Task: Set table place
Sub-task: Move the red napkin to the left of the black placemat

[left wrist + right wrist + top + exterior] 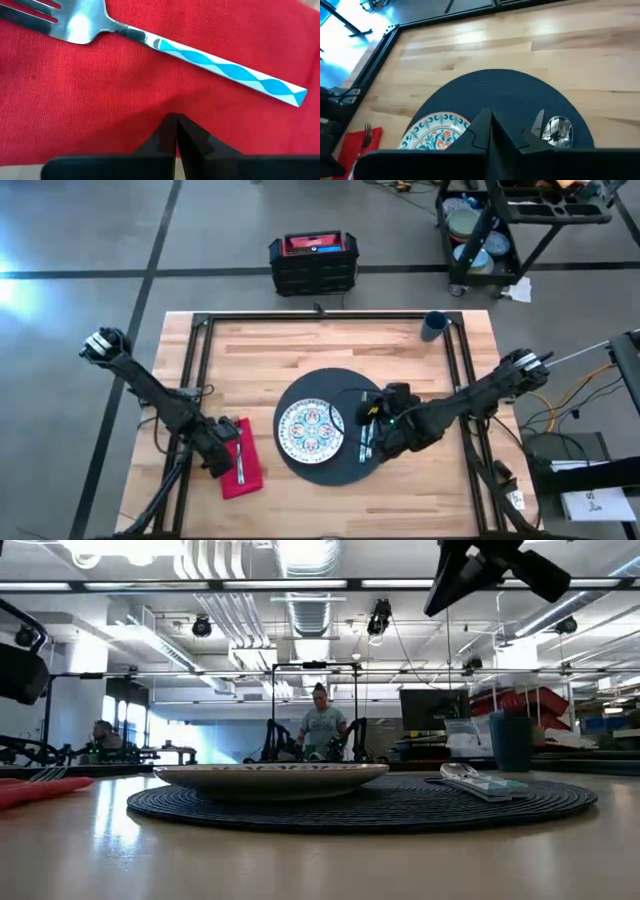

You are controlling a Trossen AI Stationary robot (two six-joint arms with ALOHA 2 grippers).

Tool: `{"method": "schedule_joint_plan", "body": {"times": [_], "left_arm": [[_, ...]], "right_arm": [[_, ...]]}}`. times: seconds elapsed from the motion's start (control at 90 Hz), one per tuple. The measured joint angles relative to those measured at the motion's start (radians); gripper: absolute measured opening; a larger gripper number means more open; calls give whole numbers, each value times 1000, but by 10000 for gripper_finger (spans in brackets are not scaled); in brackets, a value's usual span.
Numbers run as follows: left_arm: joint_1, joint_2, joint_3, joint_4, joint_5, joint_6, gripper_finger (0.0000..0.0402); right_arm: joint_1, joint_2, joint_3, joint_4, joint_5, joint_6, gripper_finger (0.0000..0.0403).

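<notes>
Nearest the lens, in the left wrist view, the fork (165, 47) lies across the red napkin (75, 100) just ahead of the left fingers (176, 131), whose tips are pressed together with nothing between them; they hover over the cloth, clear of the fork's blue-and-white handle. From above, this left gripper (215, 452) sits at the napkin's outer edge on the wooden surface (260, 350).

To the right of that, the patterned plate (310, 428) rests on the round dark mat (330, 462). Further right, the right gripper (372, 420) hangs over the mat's far side, its fingers (485, 127) also clenched on nothing, with the spoon (556, 131) and knife (537, 124) lying just beyond their tips on the mat. The blue cup (434, 326) stands well apart, near the surface's back corner on the right.

Mat, plate, napkin and cutlery look placed, so the step in hand is probably the cup. I judge the right arm must lift, reach back, part its fingers and grasp the cup upright, then set it near the mat.

The knife's handle and the spoon's handle are cut off behind the right fingers, the fork's tines run out of frame, and whether the left fingertips touch the napkin cannot be told.
</notes>
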Motion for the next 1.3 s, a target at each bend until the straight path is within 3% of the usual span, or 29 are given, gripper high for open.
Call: {"method": "schedule_joint_plan", "body": {"times": [0.333, 0.633, 0.833, 1.111, 1.3], "left_arm": [[167, -6, -7, -6, -23, 181, 0], [365, -8, -9, -22, 90, 389, 0], [470, -21, -10, -54, 107, 463, 0], [588, -25, -11, -56, 114, 619, 0], [618, -25, -11, -55, 125, 636, 0]], "right_arm": [[-7, 7, 2, 2, -16, 1, 0], [-7, 5, 2, 1, -16, 1, 0], [-7, 5, 2, 1, -28, -1, 0], [-7, 5, 2, 1, -34, -6, 0], [-7, 4, 2, 1, -35, -7, 0]]}}
